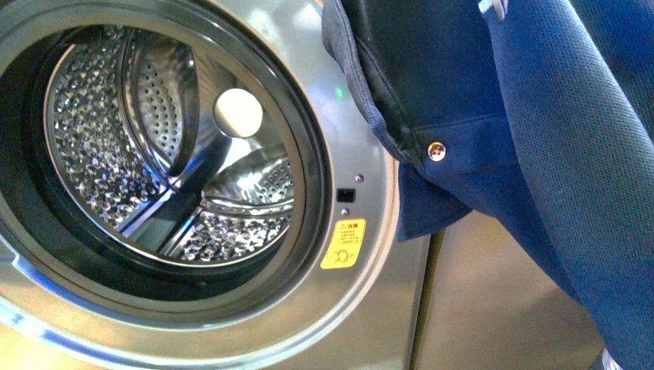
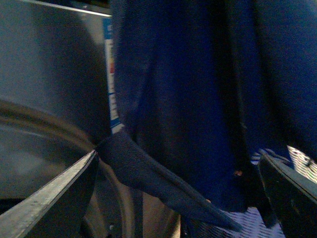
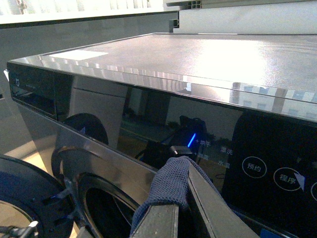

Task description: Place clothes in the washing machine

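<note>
- Pale wooden floor (image 1: 23, 354) shows only as a sliver in the bottom corner of the front view. Much of the rest is the washing machine (image 1: 370, 308), seen so close that its round opening is cut off at the top and left.
- Inside the opening the steel drum (image 1: 100, 146) looks bare as far as I can see.
- A yellow sticker (image 1: 343, 243) sits on the rim. Its print is too small to read.
- The blue garment (image 1: 540, 116) hangs outside the washing machine, up and to the right of the opening, running off the top and right edges. A metal snap button (image 1: 436, 151) shines on a fold.
- Below the garment stands a grey cabinet (image 1: 493, 308), partly covered by it.
- Neither arm appears in the front view.
- The left gripper (image 2: 178, 154) has its jaws spread wide. The dim, murky garment (image 2: 198, 99) droops between its fingers (image 2: 54, 198), clamped by neither.
- The right gripper (image 3: 178, 186) has its jaws closed on a bunched bit of garment (image 3: 166, 181), held up before the glossy black control panel (image 3: 223, 144).
- Low at the edge of the right wrist view is a dark round shape, perhaps the machine's door (image 3: 25, 193), mostly out of frame.
</note>
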Tool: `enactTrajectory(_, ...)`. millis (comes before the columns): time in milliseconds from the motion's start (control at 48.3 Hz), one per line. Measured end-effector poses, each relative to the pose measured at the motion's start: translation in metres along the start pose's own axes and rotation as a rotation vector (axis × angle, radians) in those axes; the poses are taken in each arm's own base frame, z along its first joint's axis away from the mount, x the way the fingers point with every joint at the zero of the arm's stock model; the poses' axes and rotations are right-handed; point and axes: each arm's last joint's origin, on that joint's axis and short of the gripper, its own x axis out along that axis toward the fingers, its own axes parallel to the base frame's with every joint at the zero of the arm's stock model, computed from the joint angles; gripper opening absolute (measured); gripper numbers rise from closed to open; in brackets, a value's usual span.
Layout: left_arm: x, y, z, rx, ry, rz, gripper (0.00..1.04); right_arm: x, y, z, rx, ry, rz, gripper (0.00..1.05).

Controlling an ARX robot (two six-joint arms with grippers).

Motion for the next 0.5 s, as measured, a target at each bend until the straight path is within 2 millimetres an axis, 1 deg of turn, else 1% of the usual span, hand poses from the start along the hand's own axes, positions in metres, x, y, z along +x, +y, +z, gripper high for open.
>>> enactTrajectory(62, 0.007, 0.004, -0.003, -0.018, 0.007, 0.031, 0.98, 0.000, 0.000, 0.000, 0.000, 0.000, 0.000, 0.03)
enactTrajectory(124, 0.019, 0.006, -0.006, -0.039, 0.007, 0.052, 0.98, 0.000, 0.000, 0.000, 0.000, 0.000, 0.000, 0.03)
enactTrajectory(186, 0.027, 0.002, -0.007, -0.048, 0.006, 0.019, 0.98, 0.000, 0.000, 0.000, 0.000, 0.000, 0.000, 0.03)
enactTrajectory(394, 0.041, -0.013, -0.008, -0.054, 0.001, -0.070, 0.98, 0.000, 0.000, 0.000, 0.000, 0.000, 0.000, 0.03)
enactTrajectory(497, 0.052, -0.024, -0.014, -0.058, 0.028, -0.111, 0.98, 0.000, 0.000, 0.000, 0.000, 0.000, 0.000, 0.03)
